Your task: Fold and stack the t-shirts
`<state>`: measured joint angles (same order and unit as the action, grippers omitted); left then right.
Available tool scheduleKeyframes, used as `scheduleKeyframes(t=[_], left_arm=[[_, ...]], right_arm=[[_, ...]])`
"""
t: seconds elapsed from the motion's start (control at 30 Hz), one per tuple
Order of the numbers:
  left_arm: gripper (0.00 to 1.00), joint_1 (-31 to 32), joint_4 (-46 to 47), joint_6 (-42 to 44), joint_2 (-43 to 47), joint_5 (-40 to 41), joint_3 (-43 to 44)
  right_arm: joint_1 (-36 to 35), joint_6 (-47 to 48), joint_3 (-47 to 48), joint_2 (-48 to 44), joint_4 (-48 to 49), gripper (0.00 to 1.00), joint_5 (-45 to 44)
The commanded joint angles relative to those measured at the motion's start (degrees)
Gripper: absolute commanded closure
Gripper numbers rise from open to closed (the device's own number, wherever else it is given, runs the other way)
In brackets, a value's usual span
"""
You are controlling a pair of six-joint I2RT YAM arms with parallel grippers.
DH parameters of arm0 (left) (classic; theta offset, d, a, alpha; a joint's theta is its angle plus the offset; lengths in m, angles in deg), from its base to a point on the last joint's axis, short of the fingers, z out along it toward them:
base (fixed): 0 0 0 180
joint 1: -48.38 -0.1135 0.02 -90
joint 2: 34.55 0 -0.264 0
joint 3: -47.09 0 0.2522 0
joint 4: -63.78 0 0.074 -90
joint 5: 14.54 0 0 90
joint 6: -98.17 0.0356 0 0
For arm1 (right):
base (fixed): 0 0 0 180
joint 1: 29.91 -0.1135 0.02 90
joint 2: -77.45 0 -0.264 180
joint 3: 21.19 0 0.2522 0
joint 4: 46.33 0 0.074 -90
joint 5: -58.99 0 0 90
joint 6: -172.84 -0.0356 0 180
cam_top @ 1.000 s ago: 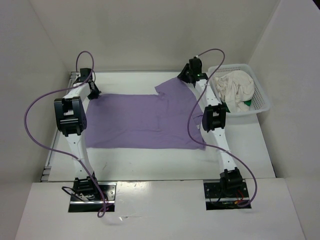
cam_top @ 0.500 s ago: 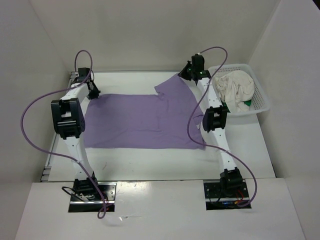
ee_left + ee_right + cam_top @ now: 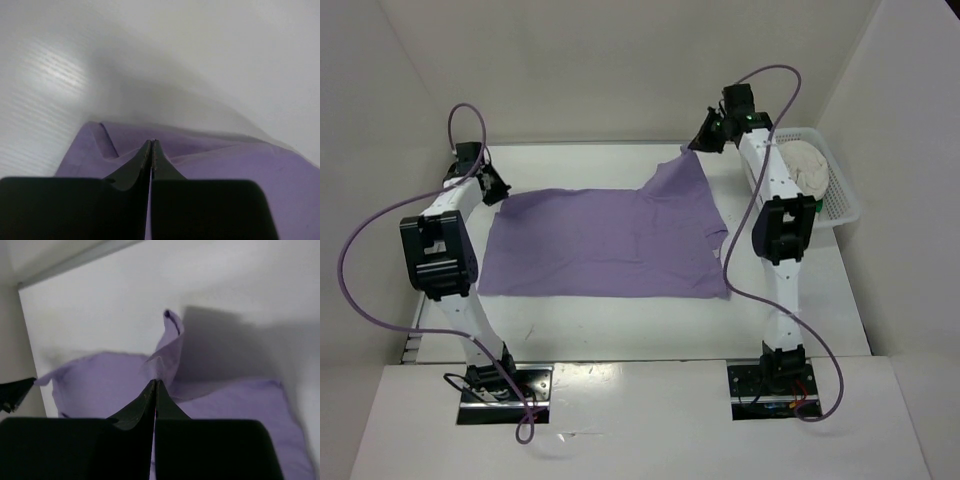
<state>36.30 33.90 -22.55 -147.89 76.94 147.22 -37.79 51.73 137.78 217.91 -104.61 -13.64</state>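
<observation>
Table [image 3: 620, 315]: purple shirt [image 3: 600, 245] spread flat across the middle, far-right corner pulled up off the surface. Basket [image 3: 845, 205] at the far right edge holds the cream shirt [image 3: 810, 165]. Left gripper [image 3: 498, 190] is clamped on the purple shirt's far-left corner, right gripper [image 3: 700, 143] on the raised corner.

- The left gripper [image 3: 151, 145] fills the bottom of the view, its 2 dark fingers [image 3: 135, 167] pressed together with no gap between the tips.
- The lavender t-shirt [image 3: 225, 165] is pinched at its edge between those tips, and the cloth spreads away to the right.
- 1 small fold [image 3: 107, 140] lies in the cloth just left of the tips.
- Beyond it is a white surface [image 3: 200, 60], with a soft shadow above the cloth and a bright glare patch at the upper left.
</observation>
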Motion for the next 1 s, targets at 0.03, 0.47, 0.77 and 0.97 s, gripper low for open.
scheduleKeyframes(t=[0.03, 0.47, 0.77, 0.97], left_arm=[[1.0, -1.19, 3.9, -1.89, 7.51, -3.67, -5.68], [1.0, -6.29, 2.67, -3.91, 17.62, -4.64, -17.1], [1.0, -8.84, 0.74, -4.44, 22.46, -4.11, -21.67], [1.0, -11.21, 0.74, -4.96, 19.57, -4.11, -22.21]], right_arm=[[-0.38, 1.85, -26.48, -19.74, 7.58, 1.0, 3.37], [-0.91, 2.9, -64.22, -44.11, 10.32, 1.0, 0.3], [0.31, 2.37, -79.53, -54.5, 9.62, 1.0, -1.28], [3.05, 2.37, -88.95, -60.83, 3.12, 1.0, -2.33]])
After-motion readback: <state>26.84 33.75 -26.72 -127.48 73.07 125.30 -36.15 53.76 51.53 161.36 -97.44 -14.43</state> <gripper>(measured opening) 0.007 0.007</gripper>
